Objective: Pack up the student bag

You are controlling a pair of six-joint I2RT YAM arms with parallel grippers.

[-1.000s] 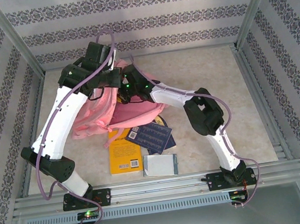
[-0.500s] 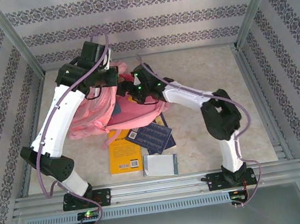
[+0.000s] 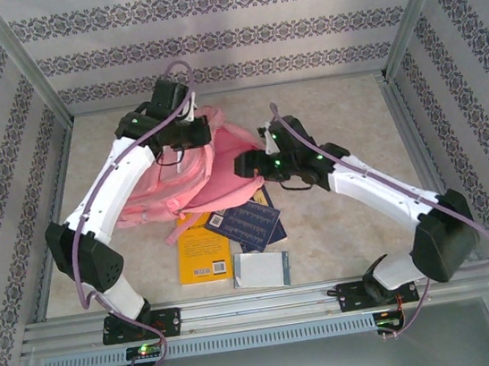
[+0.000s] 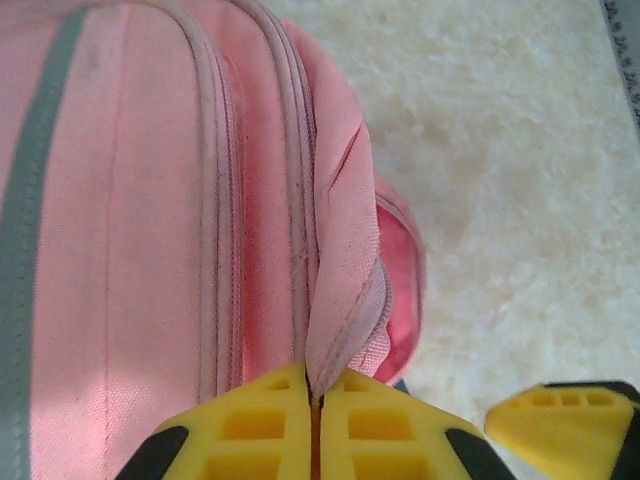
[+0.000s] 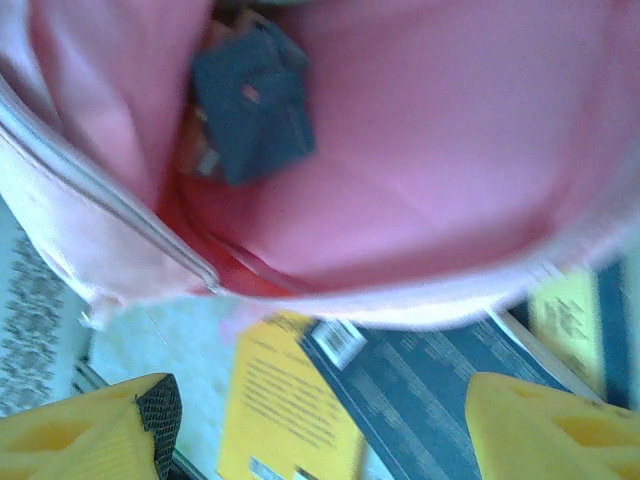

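Note:
The student bag, a large pink backpack, lies at the table's middle left with its mouth toward the right. My left gripper is at its top edge, shut on a fold of the zip-edged flap, which it holds up. My right gripper hovers open just right of the bag's mouth with nothing between its fingers. In the right wrist view the bag's pink inside holds a dark blue object. A yellow book and a dark blue book lie partly under the bag's near edge.
A grey booklet lies in front of the books, near the front rail. Patterned walls enclose the table on three sides. Bare tabletop stretches to the right and back right of the bag.
My right arm has drawn back to the right, away from the bag's mouth, elbow swinging out toward the right front. My left gripper has kept its pinch on the flap and shifted slightly right.

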